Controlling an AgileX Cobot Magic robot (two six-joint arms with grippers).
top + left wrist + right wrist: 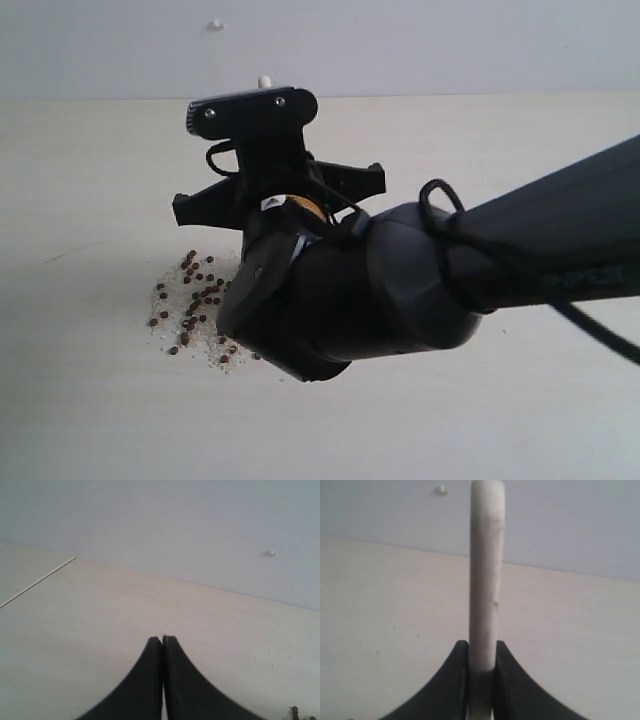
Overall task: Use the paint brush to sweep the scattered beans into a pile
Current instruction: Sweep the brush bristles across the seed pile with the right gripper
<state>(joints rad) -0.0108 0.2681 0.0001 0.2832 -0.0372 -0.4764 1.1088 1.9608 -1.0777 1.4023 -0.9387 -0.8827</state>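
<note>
The beans [192, 302] lie in a loose patch on the pale table, mixed with whitish crumbs, just left of my right arm [400, 290]; a few beans [295, 712] also show at the edge of the left wrist view. My right gripper [482, 645] is shut on the paint brush [485, 570], whose pale handle stands edge-on between the fingers. In the exterior view only the handle's tip [264, 80] shows above the wrist camera mount; the bristles and metal band are hidden. My left gripper [162, 639] is shut on nothing, above bare table.
The pale wooden table [90, 180] runs back to a grey wall. A small white fitting [215, 24] sits on that wall. A thin seam [40, 580] crosses the table in the left wrist view. My right arm blocks the middle of the exterior view.
</note>
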